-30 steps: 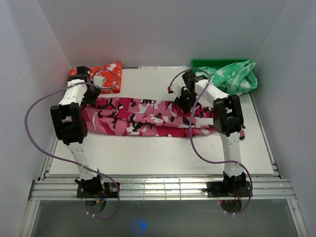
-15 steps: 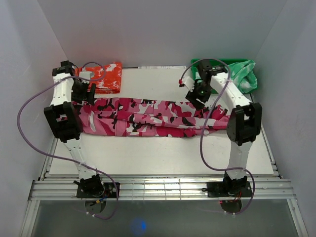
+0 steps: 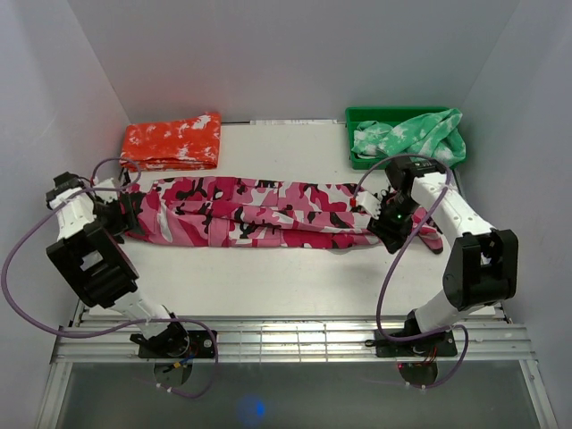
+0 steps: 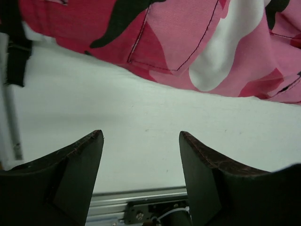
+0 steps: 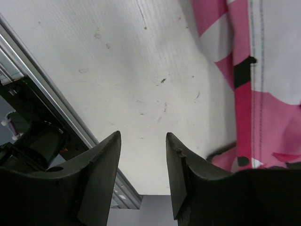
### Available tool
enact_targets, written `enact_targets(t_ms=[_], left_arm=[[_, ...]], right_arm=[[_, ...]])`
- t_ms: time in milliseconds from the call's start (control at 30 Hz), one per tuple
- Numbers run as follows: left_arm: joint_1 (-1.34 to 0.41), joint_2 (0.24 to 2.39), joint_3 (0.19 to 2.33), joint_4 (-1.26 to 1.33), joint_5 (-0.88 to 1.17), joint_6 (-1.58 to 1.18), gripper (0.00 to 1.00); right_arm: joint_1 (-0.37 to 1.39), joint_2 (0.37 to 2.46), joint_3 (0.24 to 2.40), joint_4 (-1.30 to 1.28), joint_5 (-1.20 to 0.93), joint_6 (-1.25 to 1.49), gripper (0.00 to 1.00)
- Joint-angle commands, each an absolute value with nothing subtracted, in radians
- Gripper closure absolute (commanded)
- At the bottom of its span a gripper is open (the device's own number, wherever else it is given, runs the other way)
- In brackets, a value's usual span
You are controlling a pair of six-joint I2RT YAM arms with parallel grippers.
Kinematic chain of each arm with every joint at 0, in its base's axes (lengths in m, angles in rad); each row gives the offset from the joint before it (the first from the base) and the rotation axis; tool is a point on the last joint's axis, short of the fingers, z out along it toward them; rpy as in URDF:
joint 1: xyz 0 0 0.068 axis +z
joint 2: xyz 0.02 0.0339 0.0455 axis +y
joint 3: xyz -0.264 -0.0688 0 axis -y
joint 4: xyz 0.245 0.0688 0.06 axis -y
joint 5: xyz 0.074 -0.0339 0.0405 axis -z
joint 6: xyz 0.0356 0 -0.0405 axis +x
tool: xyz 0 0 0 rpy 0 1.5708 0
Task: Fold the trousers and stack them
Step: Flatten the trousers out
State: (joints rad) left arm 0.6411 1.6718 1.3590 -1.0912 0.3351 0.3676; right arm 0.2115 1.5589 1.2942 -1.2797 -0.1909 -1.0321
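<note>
The trousers [image 3: 268, 212], pink-magenta camouflage with black and white patches, lie stretched left to right across the white table [image 3: 286, 277]. My left gripper [image 3: 130, 214] is low at their left end. In the left wrist view the left gripper [image 4: 141, 137] stands open over bare table, with the trousers [image 4: 197, 42] just beyond the fingertips. My right gripper [image 3: 390, 234] is at their right end. In the right wrist view the right gripper [image 5: 143, 137] is open with nothing between the fingers, and the trousers [image 5: 263, 94] lie beside it on the right.
A folded orange-red garment [image 3: 172, 141] with white splotches lies at the back left. A green bin [image 3: 375, 115] at the back right holds a green splotched garment [image 3: 416, 138]. Grey walls close in on both sides. The metal rail [image 3: 286, 340] runs along the near edge.
Both arms swung out from the back of the table to the trousers' two ends. The left gripper went from shut to open. The trousers lie much as before.
</note>
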Motion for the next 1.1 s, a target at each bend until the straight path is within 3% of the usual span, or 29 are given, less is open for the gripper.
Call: enact_targets(t_ms=[0,400,600,933,1067], left_arm=[[0.626,1.635,1.250,-0.859,0.426,0.290,0.23],[0.624,1.854,1.281,-0.693,0.408,0.281,0.21],[0.624,1.871,1.259,-0.660,0.411,0.278,0.19],[0.624,1.810,1.258,-0.721,0.409,0.250,0.19],[0.624,1.819,1.252,-0.729,0.411,0.203,0.19]], right_arm=[[0.212,1.545,1.221,-1.173,-0.204,-1.026,0.51],[0.213,1.574,1.019,-0.809,-0.146,-1.002,0.45],[0.218,1.635,1.005,-0.671,-0.146,-1.000,0.29],[0.219,1.568,1.072,-0.709,-0.227,-1.078,0.31],[0.229,1.643,1.075,-0.718,-0.227,-1.092,0.32]])
